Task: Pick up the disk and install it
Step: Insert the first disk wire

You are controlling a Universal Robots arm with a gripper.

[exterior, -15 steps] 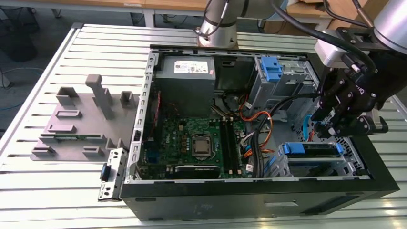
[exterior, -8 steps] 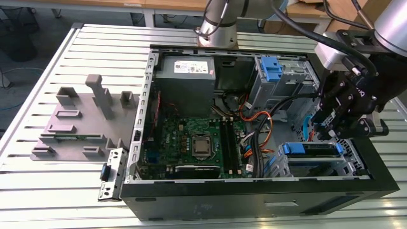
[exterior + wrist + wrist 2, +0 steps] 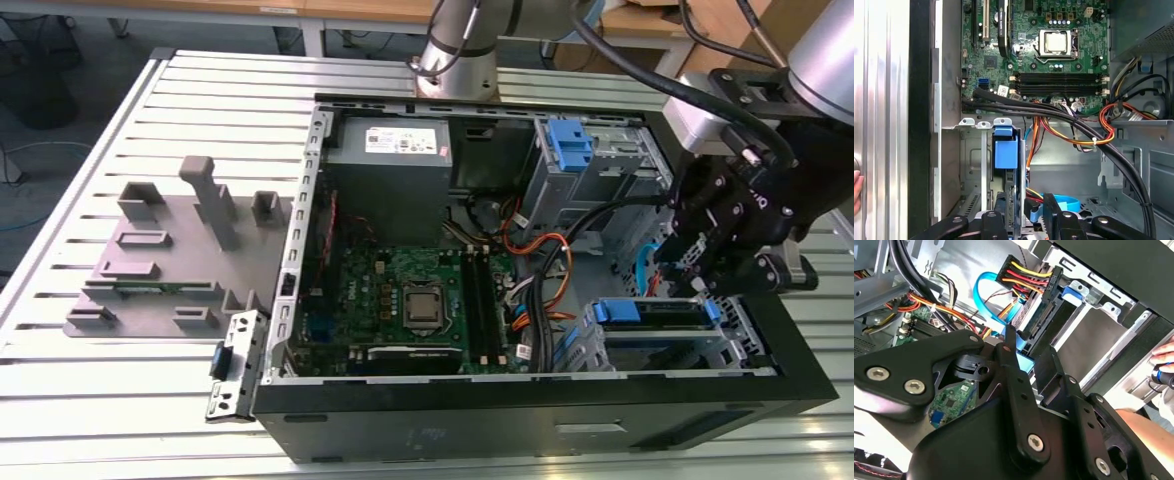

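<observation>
Disk [image 3: 647, 312], where is it?
— It sits flat in the metal bay [image 3: 667, 350] of the open computer case [image 3: 534, 420], on the exterior view's right.
— And the claw [image 3: 707, 282]?
— Just above the disk, fingers apart, holding nothing.

My gripper [image 3: 1027, 359]: black, matt; metal or plastic, cannot tell. Shiny metal screws on it. Disk [image 3: 650, 312]: smooth blue plastic frame, dark middle. Table [image 3: 80, 400]: bare ribbed metal, soft shine. Stand [image 3: 147, 270] at exterior view's left: grey plastic, matt. Computer case [image 3: 534, 425]: black, matt outside, bare grey metal inside. Board [image 3: 400, 290]: green, glossy. Cables [image 3: 1004, 102]: black, smooth. Power box [image 3: 387, 170]: dull grey metal, white paper sticker.
</observation>
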